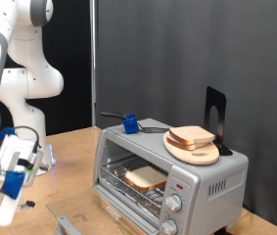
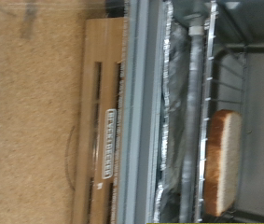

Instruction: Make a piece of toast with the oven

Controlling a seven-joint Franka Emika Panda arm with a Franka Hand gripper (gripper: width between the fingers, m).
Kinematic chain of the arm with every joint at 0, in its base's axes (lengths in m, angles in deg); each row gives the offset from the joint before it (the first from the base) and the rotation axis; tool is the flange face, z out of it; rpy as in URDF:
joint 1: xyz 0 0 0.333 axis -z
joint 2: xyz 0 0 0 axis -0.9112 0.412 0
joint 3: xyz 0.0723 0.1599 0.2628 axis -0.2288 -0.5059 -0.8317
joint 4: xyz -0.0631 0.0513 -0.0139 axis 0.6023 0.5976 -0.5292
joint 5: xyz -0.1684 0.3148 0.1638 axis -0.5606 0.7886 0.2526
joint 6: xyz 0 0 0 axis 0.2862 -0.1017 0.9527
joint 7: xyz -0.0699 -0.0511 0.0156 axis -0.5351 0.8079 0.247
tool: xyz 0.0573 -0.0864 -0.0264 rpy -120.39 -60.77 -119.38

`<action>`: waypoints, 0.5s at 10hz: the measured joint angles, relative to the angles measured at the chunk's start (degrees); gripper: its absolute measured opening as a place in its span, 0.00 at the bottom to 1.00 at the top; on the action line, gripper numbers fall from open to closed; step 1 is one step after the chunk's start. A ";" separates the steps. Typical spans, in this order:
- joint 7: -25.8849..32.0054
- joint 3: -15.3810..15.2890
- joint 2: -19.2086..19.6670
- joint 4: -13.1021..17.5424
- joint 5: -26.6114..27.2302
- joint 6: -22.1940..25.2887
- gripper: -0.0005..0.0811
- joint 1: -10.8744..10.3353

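The silver oven (image 1: pixel 211 176) stands at the exterior view's right with its drop door (image 1: pixel 114 208) lowered. One piece of toast (image 1: pixel 145 177) lies flat on the wire rack inside; the wrist view shows this same piece of toast (image 2: pixel 227 163) on the rack beyond the open door (image 2: pixel 99 121). My gripper (image 1: pixel 25 166) hangs at the exterior view's lower left, in front of the oven and well apart from it. Nothing shows between its fingers, and the wrist view does not show them at all.
A round light-wood board (image 1: pixel 193 150) with more bread slices (image 1: pixel 191 136) rests on the oven's top, beside a black stand (image 1: pixel 214 116) and a blue-handled tool (image 1: pixel 130 123). Two knobs (image 1: pixel 173 204) sit at the oven's front right. A wooden table (image 1: pixel 65 157) carries everything.
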 joint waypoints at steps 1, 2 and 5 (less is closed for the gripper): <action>0.65 -0.42 0.44 -0.46 0.84 -1.33 0.84 0.00; 1.28 -0.92 1.05 -0.65 1.65 -2.13 0.84 -0.03; 2.53 -2.69 2.52 -1.07 3.38 -4.67 0.84 -0.13</action>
